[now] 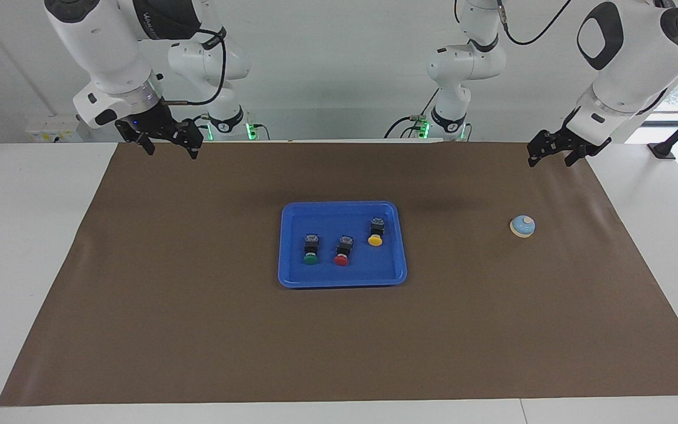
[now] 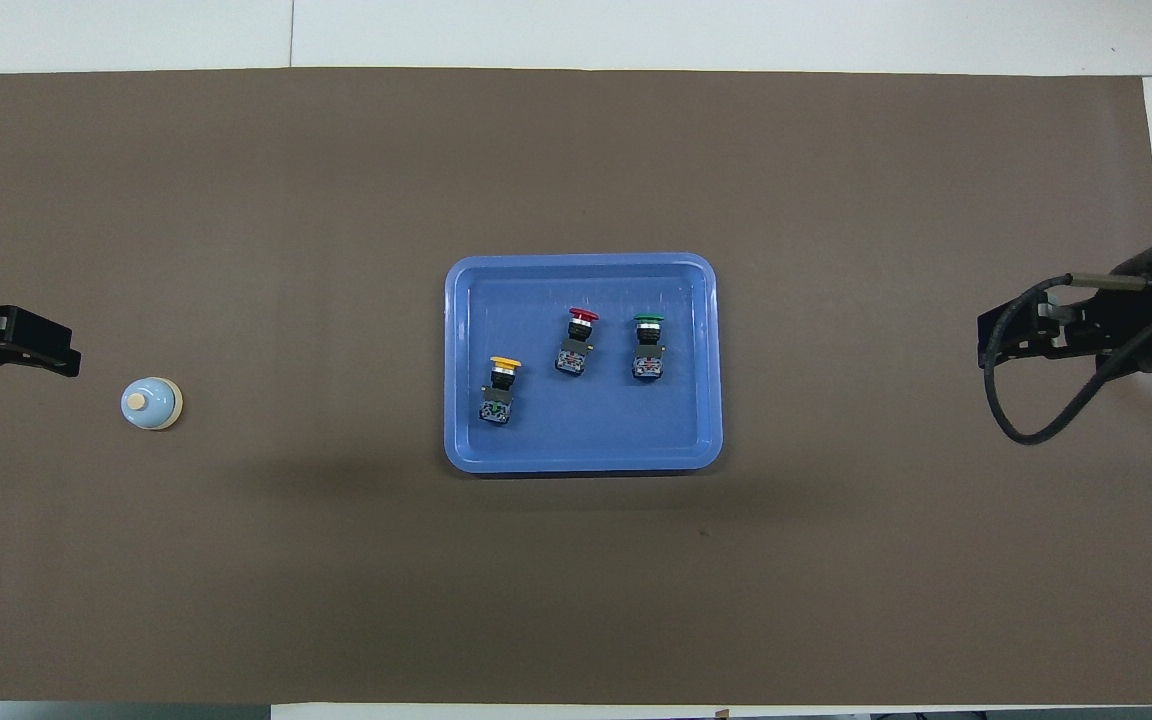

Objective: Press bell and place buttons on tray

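Observation:
The blue tray lies mid-table with three buttons on their sides in it: green, red and yellow. The small blue bell stands on the mat toward the left arm's end. My left gripper hangs open and empty over the mat's edge at that end, close to the bell but apart from it. At the right arm's end, my right gripper hangs open and empty above the mat's edge.
A brown mat covers most of the white table. A black cable loops off the right wrist.

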Controlling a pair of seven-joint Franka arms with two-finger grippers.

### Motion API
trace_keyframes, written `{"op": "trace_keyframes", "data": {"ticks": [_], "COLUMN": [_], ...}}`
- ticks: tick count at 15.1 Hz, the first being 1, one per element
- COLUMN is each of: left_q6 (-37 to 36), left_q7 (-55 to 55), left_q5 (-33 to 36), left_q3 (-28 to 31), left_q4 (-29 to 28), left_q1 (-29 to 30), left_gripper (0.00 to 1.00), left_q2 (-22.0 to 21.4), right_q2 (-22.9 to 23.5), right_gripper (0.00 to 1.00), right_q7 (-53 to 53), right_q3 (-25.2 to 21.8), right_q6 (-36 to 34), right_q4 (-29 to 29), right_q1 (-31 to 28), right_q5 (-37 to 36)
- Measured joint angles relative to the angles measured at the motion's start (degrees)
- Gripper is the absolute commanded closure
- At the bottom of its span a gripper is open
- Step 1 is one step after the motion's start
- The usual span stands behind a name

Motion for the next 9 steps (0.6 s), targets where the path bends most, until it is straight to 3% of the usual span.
{"op": "trace_keyframes", "data": {"ticks": [2, 6, 9], "left_q6": [3.1, 18.2, 31.9], "left_q7": [-1.0, 2.1, 5.9], "left_q5": [0.1, 0.2, 0.2], "left_q3": [0.3, 0.5, 0.5], "left_q4": [-2.7, -16.0, -26.2], "left_q1": [1.9, 5.4, 7.3], "left_gripper": [1.0, 1.0, 1.0], "left_q2": [-0.8, -1.7, 0.7], "right_q2": [0.0, 0.0, 0.0], "right_gripper": [0.0, 0.0, 0.0], "right_q7": [0.0, 0.0, 0.0], "right_q3": [0.0, 0.0, 0.0], "right_q6": [0.0, 0.0, 0.0], "right_q4": [0.0, 0.0, 0.0], "right_q1": [-0.1, -0.1, -0.1], "right_q5": [0.0, 0.0, 0.0]}}
